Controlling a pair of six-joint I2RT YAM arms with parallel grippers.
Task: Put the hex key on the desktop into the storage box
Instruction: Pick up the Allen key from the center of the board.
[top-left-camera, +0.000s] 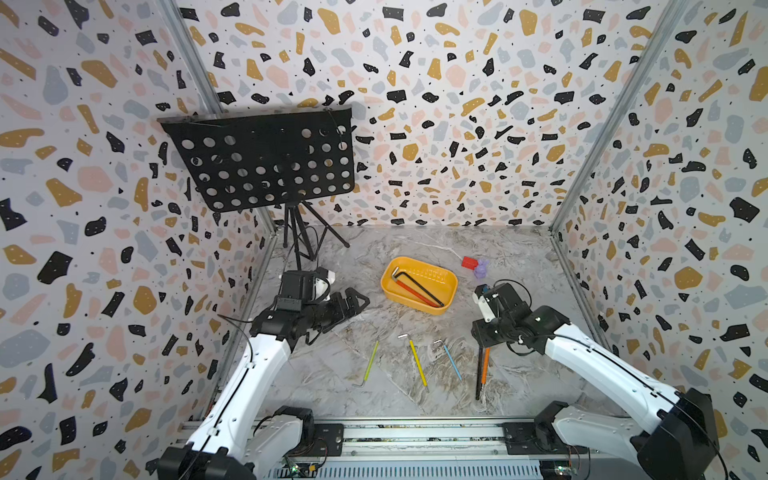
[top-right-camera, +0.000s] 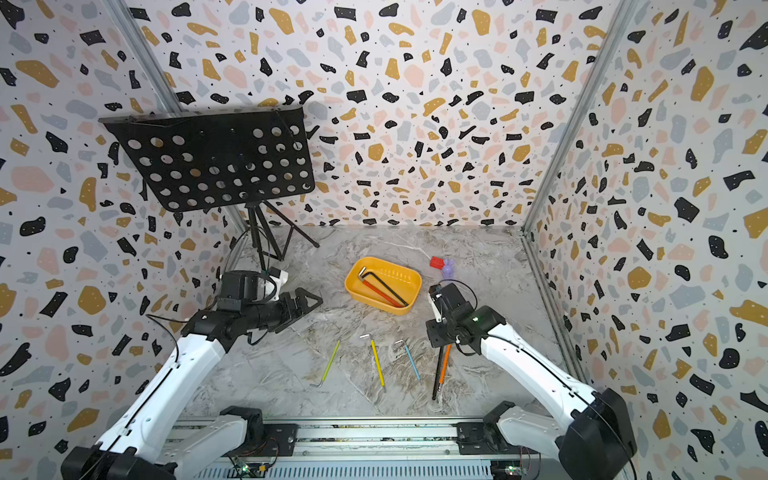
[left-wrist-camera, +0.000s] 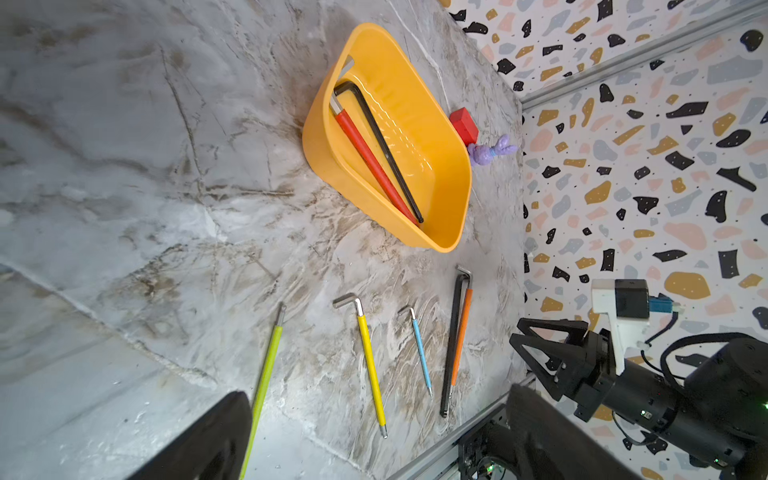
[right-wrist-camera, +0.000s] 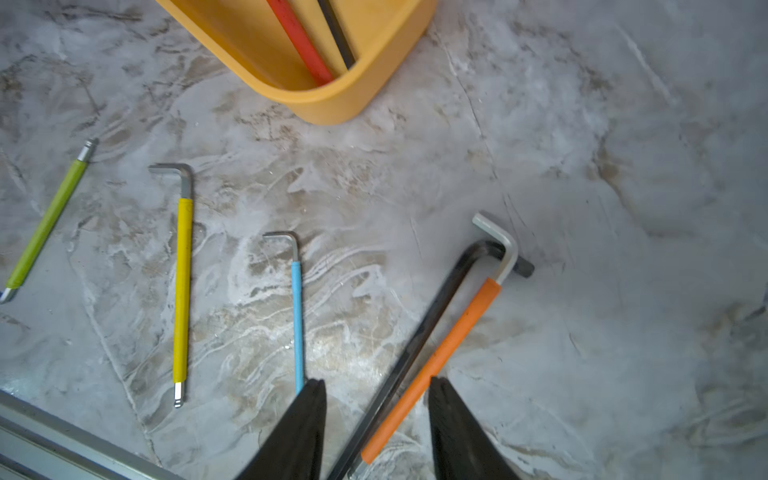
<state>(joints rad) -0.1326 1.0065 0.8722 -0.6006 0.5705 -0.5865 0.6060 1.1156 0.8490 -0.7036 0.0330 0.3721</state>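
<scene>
Straddles orange hex key (right-wrist-camera: 457, 332) and black hex key (right-wrist-camera: 422, 332) with right gripper (right-wrist-camera: 376, 380), fingers (right-wrist-camera: 303, 424) parted, clasping nothing, on the desktop (right-wrist-camera: 582, 166) near the storage box (right-wrist-camera: 345, 95). Shows left gripper (left-wrist-camera: 380, 392) spread wide, empty, left of the storage box.

Both top views hang high over the near rail (top-left-camera: 415, 432), looking down on the whole desktop (top-left-camera: 332, 374). The left wrist camera looks across it from farther off; the right one sits low. Both catch the storage box (left-wrist-camera: 320, 141).
</scene>
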